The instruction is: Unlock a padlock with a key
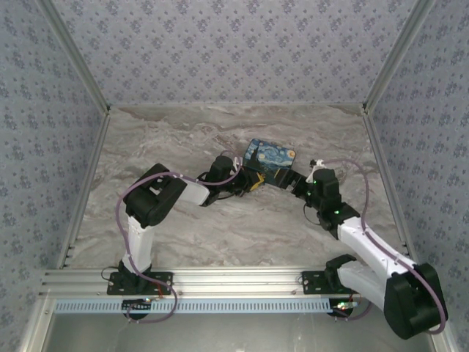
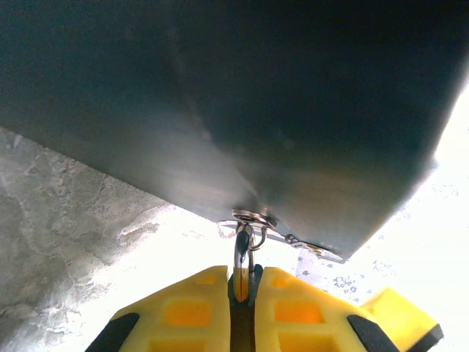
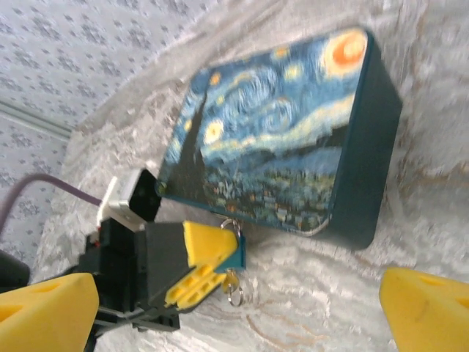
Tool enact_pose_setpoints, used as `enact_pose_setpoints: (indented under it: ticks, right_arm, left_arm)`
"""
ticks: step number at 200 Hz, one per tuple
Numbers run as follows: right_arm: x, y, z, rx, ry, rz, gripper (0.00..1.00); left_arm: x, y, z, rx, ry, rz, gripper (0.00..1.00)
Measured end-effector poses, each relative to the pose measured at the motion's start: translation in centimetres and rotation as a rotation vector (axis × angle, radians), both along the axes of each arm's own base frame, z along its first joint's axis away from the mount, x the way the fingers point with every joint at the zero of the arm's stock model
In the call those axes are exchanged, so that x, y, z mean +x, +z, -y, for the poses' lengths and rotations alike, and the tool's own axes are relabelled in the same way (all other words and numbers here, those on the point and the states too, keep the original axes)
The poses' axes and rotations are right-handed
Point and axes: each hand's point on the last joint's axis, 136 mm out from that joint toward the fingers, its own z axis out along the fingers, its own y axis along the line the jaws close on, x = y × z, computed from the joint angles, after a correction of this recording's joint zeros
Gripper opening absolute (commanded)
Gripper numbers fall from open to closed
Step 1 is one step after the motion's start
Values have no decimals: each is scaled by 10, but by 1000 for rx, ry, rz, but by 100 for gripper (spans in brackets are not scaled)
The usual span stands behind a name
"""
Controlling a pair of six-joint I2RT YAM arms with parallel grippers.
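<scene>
My left gripper [image 1: 250, 183] sits at 7 o'clock of the blue-and-yellow starry-night rectangular box [image 1: 270, 161], my right gripper [image 1: 299, 183] at 4 o'clock; grey marble table [image 1: 220, 235] beneath.

You are looking at a rectangular box [image 3: 271, 139] printed with a starry-night painting, lying flat toward the far middle of the marble-patterned tabletop [image 1: 220, 227]. Blue-grey floral wallpapered walls [image 1: 234, 51] are enclosing the table on three sides, and an aluminium rail [image 1: 234, 280] is running along its near edge.
</scene>
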Motion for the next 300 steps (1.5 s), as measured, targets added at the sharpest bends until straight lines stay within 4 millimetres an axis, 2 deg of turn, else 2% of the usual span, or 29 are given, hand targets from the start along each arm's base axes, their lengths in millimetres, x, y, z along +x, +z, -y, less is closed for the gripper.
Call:
enact_pose_setpoints:
  ticks: [26, 64, 109, 220, 263, 300]
  right_arm:
    - [-1, 29, 8, -15, 14, 111, 100]
    - [-10, 73, 10, -105, 74, 317, 100]
    - [-15, 102, 8, -246, 132, 456, 100]
    - [-20, 107, 8, -552, 224, 493, 100]
    - [-28, 90, -12, -724, 343, 505, 100]
    - [-38, 71, -36, -950, 489, 556, 100]
  left_arm:
    - [1, 0, -1, -5, 9, 0, 0]
    - [0, -1, -4, -9, 23, 0, 0]
    - [0, -1, -5, -11, 33, -1, 0]
    - [2, 1, -9, -31, 74, -29, 0]
    - [3, 0, -10, -33, 87, -41, 0]
    - [3, 2, -11, -38, 95, -50, 0]
